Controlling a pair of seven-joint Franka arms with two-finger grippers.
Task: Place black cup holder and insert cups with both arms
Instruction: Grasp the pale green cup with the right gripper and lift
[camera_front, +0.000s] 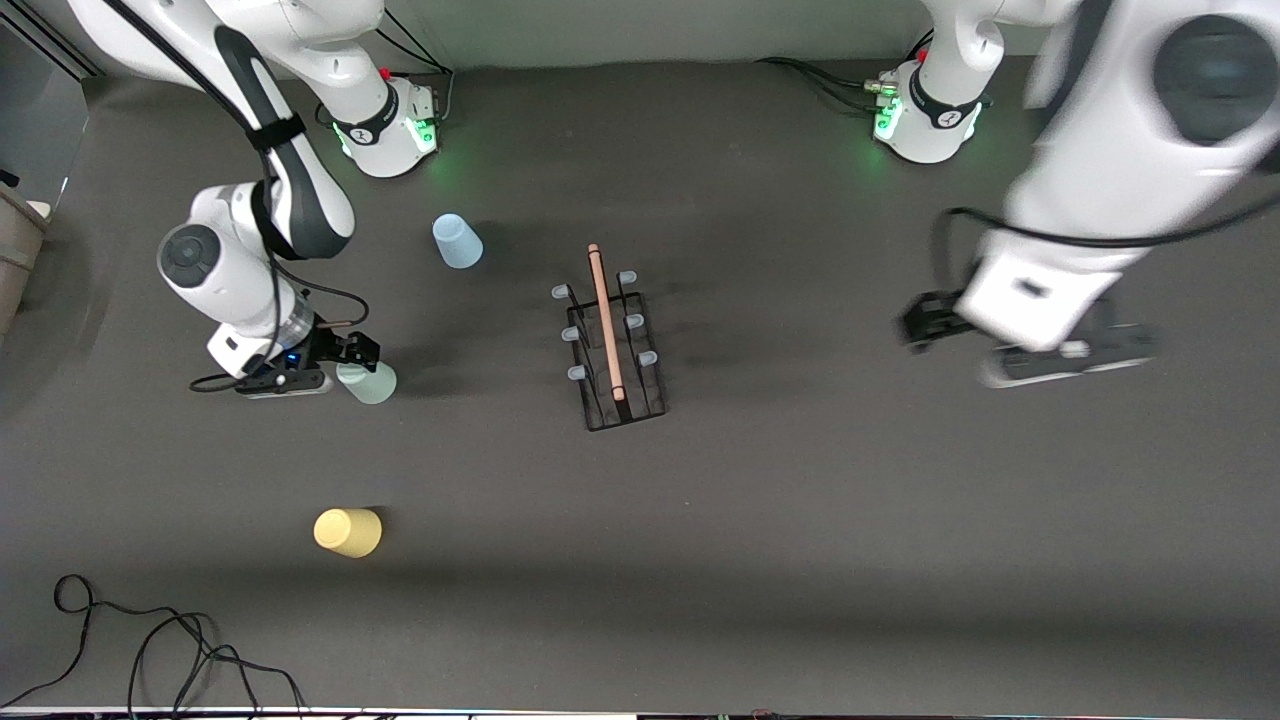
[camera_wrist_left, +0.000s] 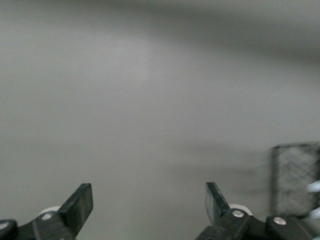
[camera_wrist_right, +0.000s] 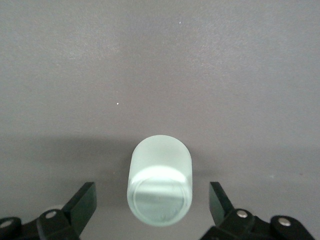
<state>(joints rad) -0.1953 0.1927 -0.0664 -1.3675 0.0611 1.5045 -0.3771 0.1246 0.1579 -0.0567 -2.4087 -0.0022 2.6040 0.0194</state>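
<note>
No legible writing on cups (camera_front: 367, 382)

High front camera overlooks table (camera_front: 760, 560); wrist cameras face it closely.

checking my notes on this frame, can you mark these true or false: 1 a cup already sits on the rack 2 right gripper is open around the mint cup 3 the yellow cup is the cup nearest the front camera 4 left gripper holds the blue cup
1. False: the black cup holder has bare pegs; all three cups are on the table.
2. True: the right gripper has its jaws apart on either side of the mint green cup.
3. True: the yellow cup lies lowest in the front view.
4. False: the left gripper is open and empty; the light blue cup stands on the table.
</note>
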